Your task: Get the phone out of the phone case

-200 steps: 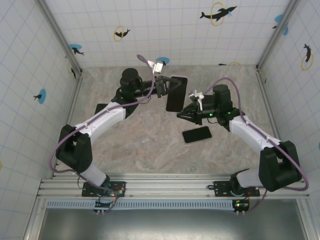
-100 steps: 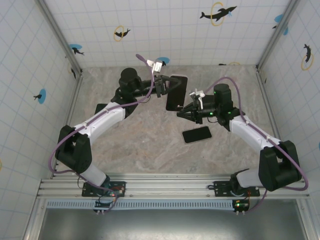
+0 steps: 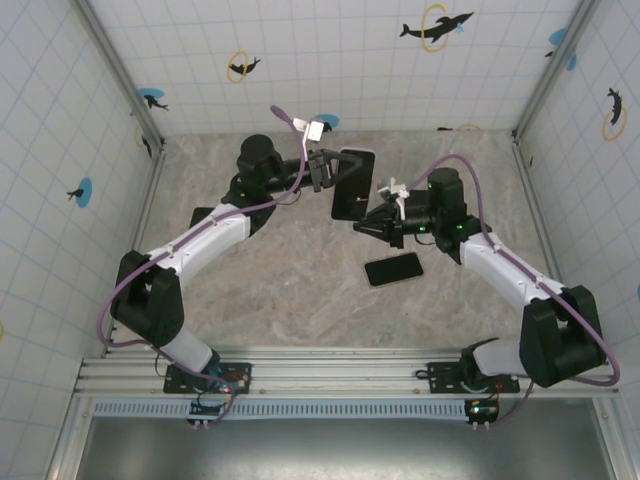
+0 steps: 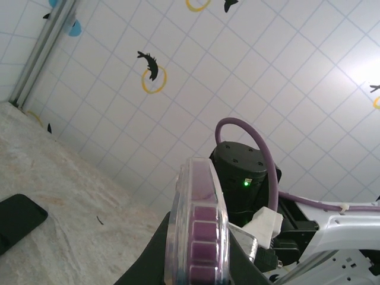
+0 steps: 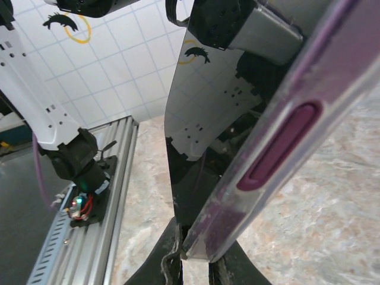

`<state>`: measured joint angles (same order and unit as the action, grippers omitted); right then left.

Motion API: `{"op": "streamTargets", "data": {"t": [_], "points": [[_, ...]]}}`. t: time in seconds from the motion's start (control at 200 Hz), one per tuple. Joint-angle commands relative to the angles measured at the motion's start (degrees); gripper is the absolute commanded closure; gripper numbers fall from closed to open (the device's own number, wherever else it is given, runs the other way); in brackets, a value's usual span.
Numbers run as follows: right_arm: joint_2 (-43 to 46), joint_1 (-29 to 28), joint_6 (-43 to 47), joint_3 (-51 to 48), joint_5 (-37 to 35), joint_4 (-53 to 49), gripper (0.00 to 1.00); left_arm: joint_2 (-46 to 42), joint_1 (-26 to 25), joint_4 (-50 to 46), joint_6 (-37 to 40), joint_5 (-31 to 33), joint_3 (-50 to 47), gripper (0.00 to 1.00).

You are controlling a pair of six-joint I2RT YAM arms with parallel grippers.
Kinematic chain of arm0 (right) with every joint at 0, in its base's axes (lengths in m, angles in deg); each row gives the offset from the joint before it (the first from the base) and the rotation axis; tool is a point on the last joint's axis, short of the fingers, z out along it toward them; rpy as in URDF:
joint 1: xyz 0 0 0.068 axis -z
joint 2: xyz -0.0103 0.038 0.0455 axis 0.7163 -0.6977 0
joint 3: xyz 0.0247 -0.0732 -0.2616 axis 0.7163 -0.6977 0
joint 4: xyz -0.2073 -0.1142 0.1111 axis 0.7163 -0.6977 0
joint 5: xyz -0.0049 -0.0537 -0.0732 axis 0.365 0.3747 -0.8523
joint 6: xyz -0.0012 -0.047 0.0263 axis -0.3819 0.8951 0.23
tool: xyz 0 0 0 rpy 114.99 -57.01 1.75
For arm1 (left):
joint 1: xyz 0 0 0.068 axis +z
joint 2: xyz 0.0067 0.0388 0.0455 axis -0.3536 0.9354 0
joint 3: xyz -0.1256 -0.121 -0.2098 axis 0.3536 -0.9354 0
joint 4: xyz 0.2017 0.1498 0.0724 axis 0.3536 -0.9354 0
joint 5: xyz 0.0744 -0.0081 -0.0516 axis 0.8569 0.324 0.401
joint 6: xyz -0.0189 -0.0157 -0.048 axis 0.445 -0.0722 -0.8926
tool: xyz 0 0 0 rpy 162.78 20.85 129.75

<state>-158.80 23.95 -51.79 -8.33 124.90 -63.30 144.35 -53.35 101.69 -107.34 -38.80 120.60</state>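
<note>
**Cased phone held upright between both arms above the worktop**

The marbled worktop (image 3: 300,290) spreads between tiled walls; the left arm (image 3: 205,240) reaches up and in from the near-left corner, and the right arm (image 3: 500,265) reaches in from the near-right, so the two meet near the middle towards the back. Between them the phone case (image 3: 353,185) is held clear of the worktop, standing on end with its long side roughly upright; the overhead view shows its dark broad face. The left wrist camera sees the case edge-on, a clear rim with purple panels along it. The right wrist camera sees the same clear, purple-tinted rim running diagonally, and the phone (image 5: 196,130) sits inside it, its glossy black face mirroring the tiles. On the worktop just below the right wrist lies a separate black slab (image 3: 393,268), flat and well apart from the held case. The left gripper (image 3: 325,172) has its jaws closed on the upper left edge of the phone case; its dark fingers (image 4: 151,255) sit either side of the rim. The right gripper (image 3: 362,226) meets the case at its lower right corner, its jaws closed around that corner in the right wrist camera. A purple button (image 5: 276,142) is set in the rim above that grip.
</note>
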Motion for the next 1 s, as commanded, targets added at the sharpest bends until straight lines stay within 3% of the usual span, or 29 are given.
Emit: {"op": "streamTargets", "data": {"t": [0.0,0.836,0.991], "points": [[2.1,0.66,3.52,1.92,-13.2,9.49,0.96,-0.22,-3.98,-5.64,-8.16,-5.52,1.2,1.0],[4.13,-2.31,10.96,2.29,-23.75,8.63,0.96,-1.3,-5.5,-2.08,-10.79,-4.08,1.75,1.0],[5.09,-1.93,8.21,0.84,-21.19,11.11,0.94,-1.68,-5.46,-6.14,-6.63,-1.0,1.71,1.0]]}}
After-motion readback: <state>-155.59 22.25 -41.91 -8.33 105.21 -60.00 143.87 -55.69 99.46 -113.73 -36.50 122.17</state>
